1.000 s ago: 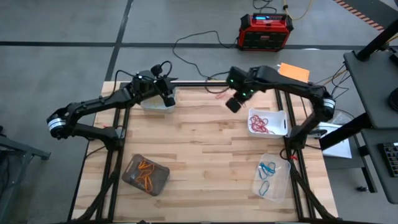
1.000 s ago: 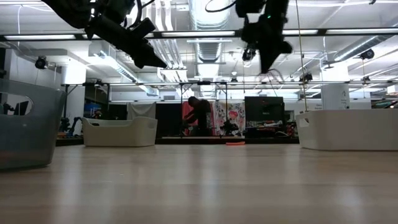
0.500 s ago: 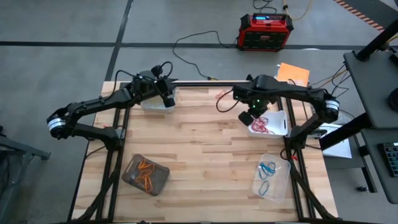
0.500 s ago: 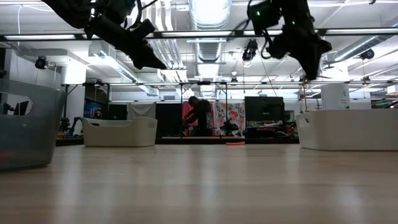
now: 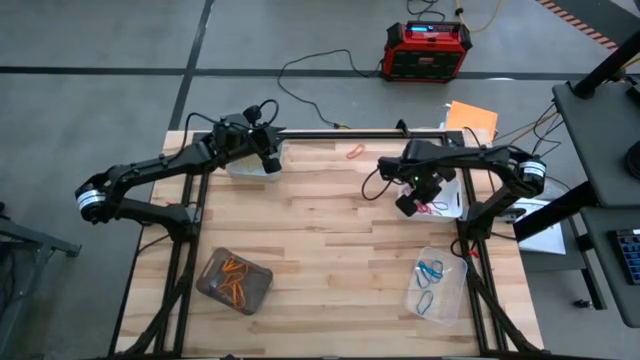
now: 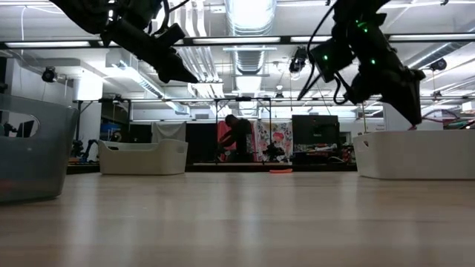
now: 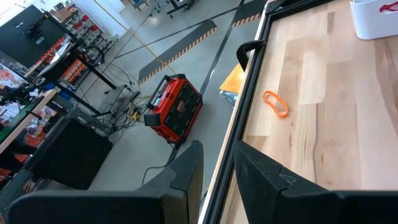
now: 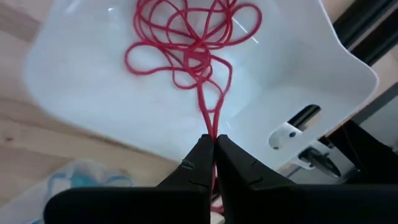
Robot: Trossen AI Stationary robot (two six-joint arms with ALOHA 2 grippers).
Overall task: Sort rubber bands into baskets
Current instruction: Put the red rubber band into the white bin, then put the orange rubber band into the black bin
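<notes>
A pale wooden table (image 5: 330, 250) stands on a grey floor, with a red-and-black box (image 5: 428, 50) beyond its far edge. The right gripper (image 8: 214, 142) hangs over the white tub (image 8: 292, 74), fingers pressed together on a red band (image 8: 208, 115) that trails down into the tangle of red bands (image 5: 428, 204) lying in the tub. The left gripper (image 5: 268, 158) hovers over a clear tub (image 5: 253, 164) at the far left; its fingers (image 7: 186, 171) stand slightly apart with nothing seen between them. An orange band (image 7: 275, 103) lies loose on the far boards between the two arms. Orange bands sit in the grey tub (image 5: 234, 281), blue ones in the clear tub (image 5: 434, 282) near right.
</notes>
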